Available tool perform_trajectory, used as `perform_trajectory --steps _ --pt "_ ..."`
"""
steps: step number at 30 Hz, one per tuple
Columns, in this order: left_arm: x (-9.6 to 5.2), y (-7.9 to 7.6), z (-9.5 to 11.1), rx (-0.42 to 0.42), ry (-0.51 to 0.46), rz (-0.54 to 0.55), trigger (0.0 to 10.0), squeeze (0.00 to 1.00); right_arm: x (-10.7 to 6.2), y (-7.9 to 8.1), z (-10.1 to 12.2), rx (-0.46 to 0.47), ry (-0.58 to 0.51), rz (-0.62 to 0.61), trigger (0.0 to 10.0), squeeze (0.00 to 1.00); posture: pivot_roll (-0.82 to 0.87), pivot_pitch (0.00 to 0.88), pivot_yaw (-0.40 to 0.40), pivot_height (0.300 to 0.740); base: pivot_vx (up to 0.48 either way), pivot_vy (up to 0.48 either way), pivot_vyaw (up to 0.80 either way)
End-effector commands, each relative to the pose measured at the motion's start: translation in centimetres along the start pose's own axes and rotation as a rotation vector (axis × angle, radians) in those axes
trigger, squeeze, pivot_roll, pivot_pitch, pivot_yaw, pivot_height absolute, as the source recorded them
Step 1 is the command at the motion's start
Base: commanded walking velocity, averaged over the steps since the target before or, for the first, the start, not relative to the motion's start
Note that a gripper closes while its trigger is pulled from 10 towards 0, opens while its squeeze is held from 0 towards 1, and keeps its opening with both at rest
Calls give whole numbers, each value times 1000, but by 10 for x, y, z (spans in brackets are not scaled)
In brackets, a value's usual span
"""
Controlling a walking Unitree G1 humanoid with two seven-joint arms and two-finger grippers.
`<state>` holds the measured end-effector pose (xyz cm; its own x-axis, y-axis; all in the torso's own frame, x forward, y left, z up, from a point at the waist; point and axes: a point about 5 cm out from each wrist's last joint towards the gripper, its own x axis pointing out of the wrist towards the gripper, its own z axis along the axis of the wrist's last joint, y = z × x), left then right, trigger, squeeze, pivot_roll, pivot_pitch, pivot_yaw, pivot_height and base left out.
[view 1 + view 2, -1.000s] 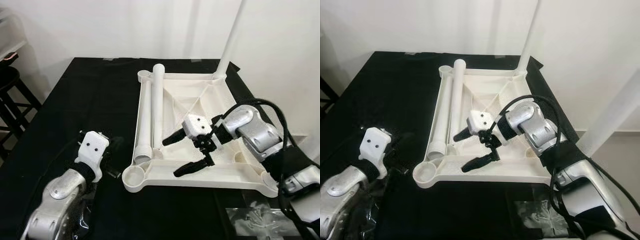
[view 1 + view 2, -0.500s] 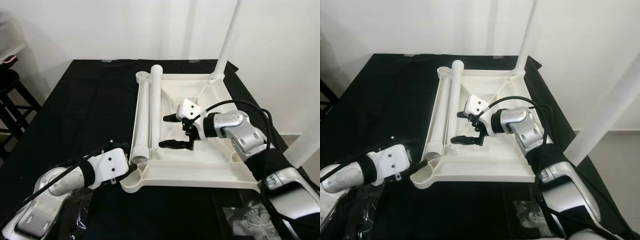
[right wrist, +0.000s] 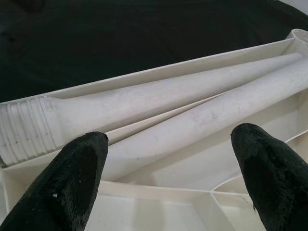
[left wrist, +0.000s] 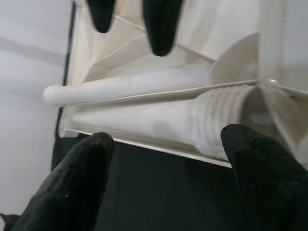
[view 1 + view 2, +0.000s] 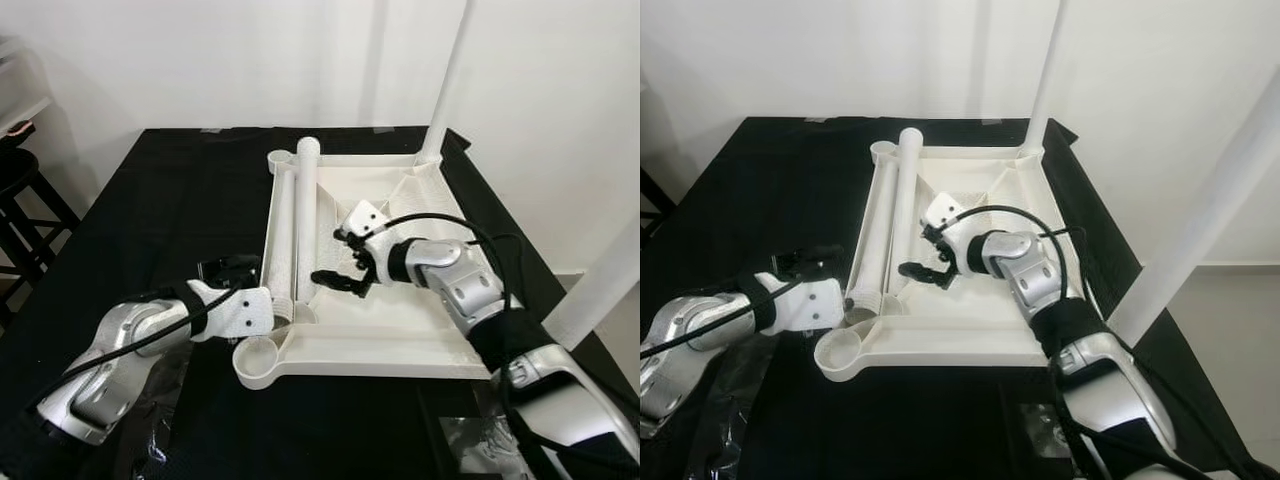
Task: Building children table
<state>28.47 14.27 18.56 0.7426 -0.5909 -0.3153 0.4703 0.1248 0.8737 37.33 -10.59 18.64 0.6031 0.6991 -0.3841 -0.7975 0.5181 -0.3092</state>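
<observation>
Upright leg (image 5: 448, 75) top cut off

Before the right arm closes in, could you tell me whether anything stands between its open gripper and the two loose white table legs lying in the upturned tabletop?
Nothing visible does. The right gripper hangs open just beside the nearer white plastic table leg; the second leg, with its threaded end, lies just beyond it along the white tabletop's rim. The left gripper sits outside that rim.

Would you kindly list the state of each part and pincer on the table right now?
Tabletop: upside down on the black cloth.
Two loose legs: lying side by side inside the tabletop's left edge.
Fitted legs: upright in corner sockets.
Near-left socket: empty.
Left pincer: open, facing the threaded end.
Right pincer: open over the loose legs.
</observation>
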Motion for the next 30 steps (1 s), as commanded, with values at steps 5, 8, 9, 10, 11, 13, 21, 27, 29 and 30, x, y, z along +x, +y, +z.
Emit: perform_trajectory --steps 5,8,9,10,11,13,21,27,29,30 --pt "9 -9 1 18 -14 -61 10000 0 4 0 -8 64 44 -48 10000 0 -8 50 36 740 0 0 0" --pt "9 -9 2 18 -16 -77 10000 0 5 0 -7 70 45 -53 10000 0 -8 51 36 740 0 0 0" --pt "9 -9 1 21 -12 -76 10000 0 6 0 -6 73 44 -59 10000 0 -5 50 37 740 0 0 0" --pt "9 -9 1 21 -12 -76 10000 0 6 0 -6 73 44 -59 10000 0 -5 50 37 740 0 0 0" --pt "9 -8 0 24 -9 -76 10000 0 6 0 -6 77 44 -63 10000 0 -5 50 37 740 0 0 0" --pt "9 -8 0 24 -9 -76 10000 0 6 0 -6 77 44 -63 10000 0 -5 50 37 740 0 0 0" --pt "15 -7 -5 57 25 -53 10000 0 7 -2 -4 90 49 -87 10000 0 -12 51 37 740 0 0 0" --pt "22 -13 -14 74 111 -22 10000 0 7 -1 -2 90 46 -87 10000 0 -15 50 38 740 0 0 0" --pt "22 -13 -14 74 111 -22 10000 0 7 -1 -2 90 46 -87 10000 0 -15 50 38 740 0 0 0" --pt "22 -13 -14 74 111 -22 10000 0 7 -1 -2 90 46 -87 10000 0 -15 50 38 740 0 0 0"
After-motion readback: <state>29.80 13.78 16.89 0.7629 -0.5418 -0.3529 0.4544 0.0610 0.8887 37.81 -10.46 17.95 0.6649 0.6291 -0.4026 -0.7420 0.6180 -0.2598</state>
